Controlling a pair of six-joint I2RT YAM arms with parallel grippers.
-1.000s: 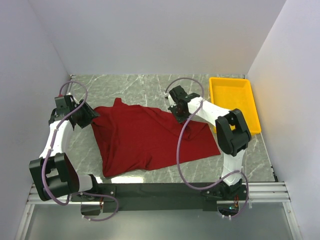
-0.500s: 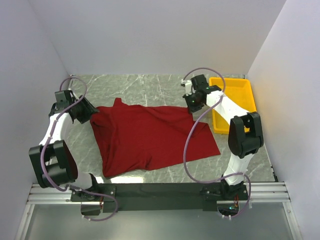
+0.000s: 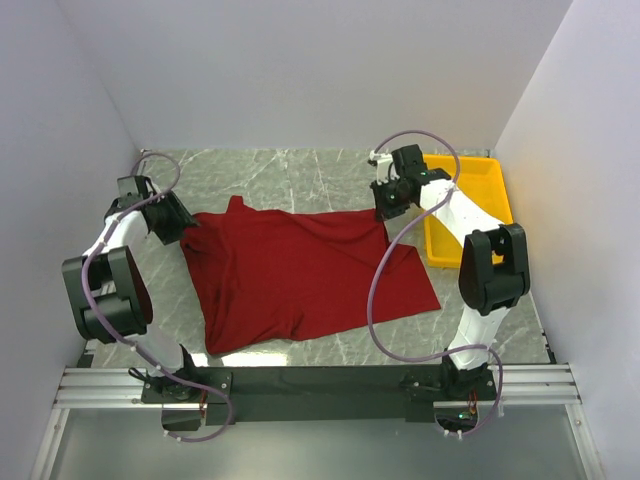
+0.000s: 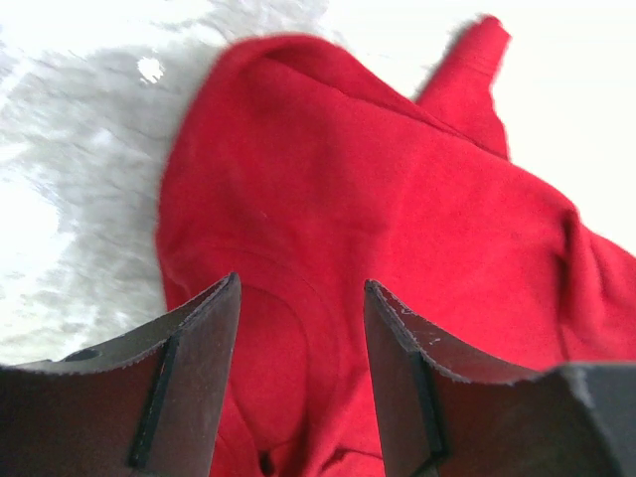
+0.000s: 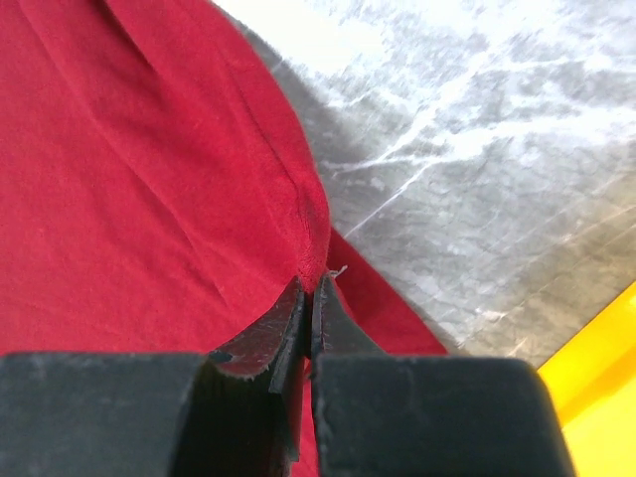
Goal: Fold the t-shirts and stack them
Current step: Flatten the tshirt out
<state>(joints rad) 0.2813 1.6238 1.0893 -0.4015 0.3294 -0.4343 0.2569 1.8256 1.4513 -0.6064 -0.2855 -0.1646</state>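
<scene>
Grippers flank t-shirt beside yellow tray

One dark red t-shirt lies spread out on the grey marble table. Shallow wrinkles run across the cloth. The garment sits wholly outside the yellow tray, and one corner reaches to just beside the tray's near end. A pointed flap juts from the shirt's far edge, on the half away from the tray.

At the shirt corner closest to the tray's far end, the right gripper has its fingers clenched together on the cloth. The wrist view shows a ridge of red fabric and a stitched seam running straight into the closed tips, with a loose thread beside them. A slice of the yellow tray shows at the edge of that same view.

At the shirt's opposite end, well apart from the tray, the left gripper sits at the edge of the cloth. Its fingers stand apart, and folded red fabric fills the gap between them. Whether they press on the fabric cannot be told.

Both arms reach out over the table, the right one passing above the tray.
</scene>
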